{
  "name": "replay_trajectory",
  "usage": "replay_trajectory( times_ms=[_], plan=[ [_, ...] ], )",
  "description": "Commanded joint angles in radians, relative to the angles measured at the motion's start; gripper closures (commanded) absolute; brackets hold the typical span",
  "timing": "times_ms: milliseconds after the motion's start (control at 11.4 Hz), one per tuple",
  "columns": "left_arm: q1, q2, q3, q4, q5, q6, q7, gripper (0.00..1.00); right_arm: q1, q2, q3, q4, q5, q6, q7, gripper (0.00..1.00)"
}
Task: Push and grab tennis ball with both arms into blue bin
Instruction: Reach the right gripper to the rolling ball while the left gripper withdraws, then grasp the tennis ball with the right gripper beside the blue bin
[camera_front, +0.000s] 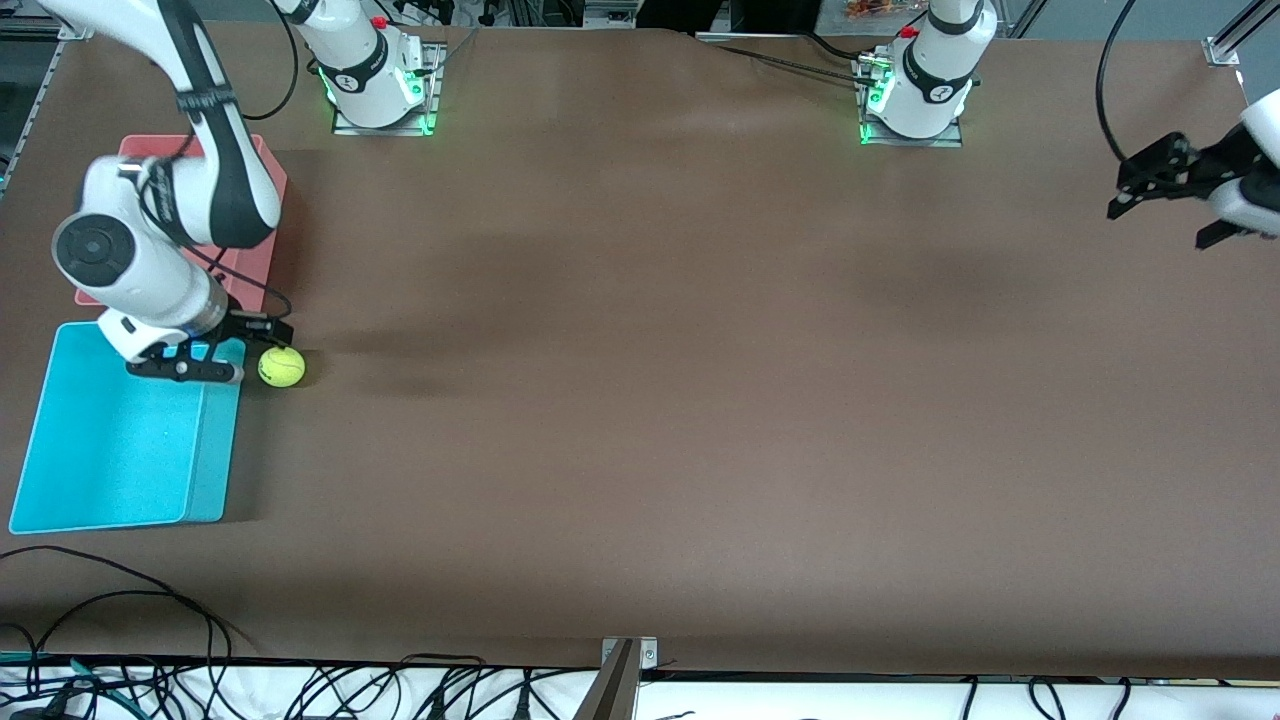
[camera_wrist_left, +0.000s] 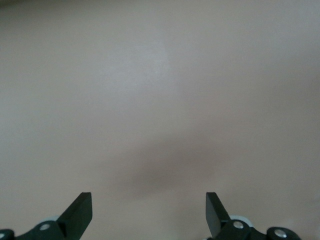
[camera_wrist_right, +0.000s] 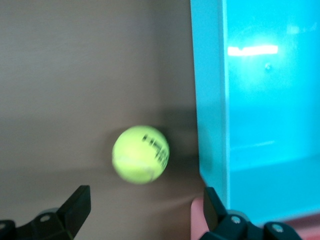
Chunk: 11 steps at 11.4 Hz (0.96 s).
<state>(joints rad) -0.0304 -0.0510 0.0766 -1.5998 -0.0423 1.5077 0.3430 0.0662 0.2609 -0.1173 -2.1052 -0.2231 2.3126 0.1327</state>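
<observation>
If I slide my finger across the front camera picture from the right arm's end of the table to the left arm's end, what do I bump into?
blue bin → right gripper → tennis ball → long bare stretch of table → left gripper, open in the air.

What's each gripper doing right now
Left gripper: open, empty, moving.
Right gripper: open, empty, beside the tennis ball.

Yellow-green tennis ball (camera_front: 281, 367) on table, just beside open blue bin (camera_front: 110, 450)
</observation>
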Motion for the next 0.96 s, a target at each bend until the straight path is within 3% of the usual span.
replay_trajectory(
  times_ms=[0,438,876],
  plan=[
    [-0.011,0.017,-0.027,0.080,0.018,-0.057,-0.247,0.00,-0.005,0.099,-0.021,0.008,-0.041,0.128,-0.024,0.00],
    [0.003,0.030,-0.032,0.089,0.018,-0.050,-0.274,0.00,-0.012,0.149,-0.021,0.008,-0.041,0.159,-0.024,0.00],
    [-0.002,-0.007,-0.043,0.005,0.013,0.011,-0.274,0.00,-0.014,0.179,-0.021,0.004,-0.041,0.195,-0.025,0.00]
  ],
)
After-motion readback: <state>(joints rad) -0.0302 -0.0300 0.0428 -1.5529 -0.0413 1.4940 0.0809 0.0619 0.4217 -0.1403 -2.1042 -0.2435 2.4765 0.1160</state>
